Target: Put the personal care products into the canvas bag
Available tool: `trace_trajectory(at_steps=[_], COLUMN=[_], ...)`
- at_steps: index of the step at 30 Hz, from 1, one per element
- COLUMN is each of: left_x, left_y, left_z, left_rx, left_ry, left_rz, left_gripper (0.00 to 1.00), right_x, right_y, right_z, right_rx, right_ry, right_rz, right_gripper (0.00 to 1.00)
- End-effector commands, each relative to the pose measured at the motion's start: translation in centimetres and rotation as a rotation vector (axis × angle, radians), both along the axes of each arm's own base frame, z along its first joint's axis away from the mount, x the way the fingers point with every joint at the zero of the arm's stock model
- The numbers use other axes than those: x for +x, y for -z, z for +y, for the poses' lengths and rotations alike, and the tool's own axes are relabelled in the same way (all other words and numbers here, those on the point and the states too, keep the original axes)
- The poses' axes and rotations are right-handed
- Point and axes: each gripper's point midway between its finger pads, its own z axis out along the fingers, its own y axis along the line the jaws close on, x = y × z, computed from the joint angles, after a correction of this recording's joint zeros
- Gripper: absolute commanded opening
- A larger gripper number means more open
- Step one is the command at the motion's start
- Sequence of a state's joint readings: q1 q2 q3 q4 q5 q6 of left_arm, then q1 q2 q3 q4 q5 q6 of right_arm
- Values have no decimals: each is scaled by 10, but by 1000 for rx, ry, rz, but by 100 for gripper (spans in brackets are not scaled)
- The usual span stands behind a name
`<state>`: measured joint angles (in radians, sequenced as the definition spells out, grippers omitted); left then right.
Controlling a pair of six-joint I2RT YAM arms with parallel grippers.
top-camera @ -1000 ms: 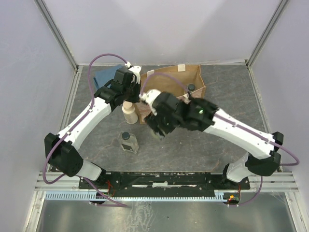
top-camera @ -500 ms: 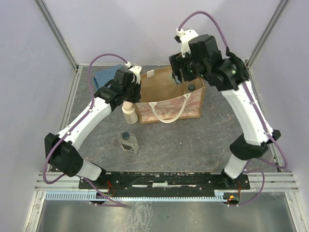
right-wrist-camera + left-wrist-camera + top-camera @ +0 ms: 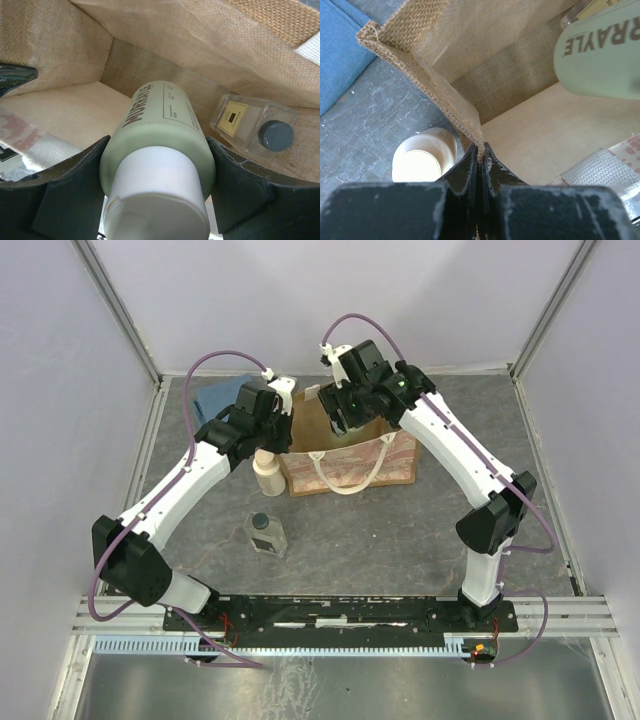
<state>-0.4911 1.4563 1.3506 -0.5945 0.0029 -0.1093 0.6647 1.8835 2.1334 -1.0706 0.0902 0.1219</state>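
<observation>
The canvas bag (image 3: pixel 352 466) stands open mid-table, one rope handle hanging down the front. My left gripper (image 3: pixel 480 152) is shut on the bag's left rim (image 3: pixel 420 65). My right gripper (image 3: pixel 157 150) hangs in the bag's opening (image 3: pixel 342 418), shut on a pale green bottle (image 3: pixel 162 135) with a white cap, pointed down inside. A clear dark-capped bottle (image 3: pixel 255 127) lies on the bag's floor. A beige bottle (image 3: pixel 267 472) stands just outside the bag's left side, below my left gripper (image 3: pixel 275 428). Another clear dark-capped bottle (image 3: pixel 266 534) stands nearer the front.
A folded blue cloth (image 3: pixel 214 397) lies at the back left, behind my left arm. Pale walls and metal frame posts close off the table at the back and both sides.
My right arm has swung from in front of the bag, up over its back, then down into the opening with the pale green bottle. The left arm has not moved.
</observation>
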Motion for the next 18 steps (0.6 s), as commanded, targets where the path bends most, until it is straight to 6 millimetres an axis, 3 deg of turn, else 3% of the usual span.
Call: trace_trajectory(at_steps=[1,10,18], left_x=[-6,-7,-9], left_y=[-4,-1,2], left_z=[5,5,7], left_rx=[30,35,40], left_ry=[39,48,44], left_rz=[-24,-19,-12], left_gripper=[3,3,3], right_x=[32,53,61], right_y=[-27,52,92], right_z=[7,-16,-36], right_rx=[97,66,-20], right_ry=[40,149,218], right_rz=[-153,-14,63], right_gripper=[0,0,0])
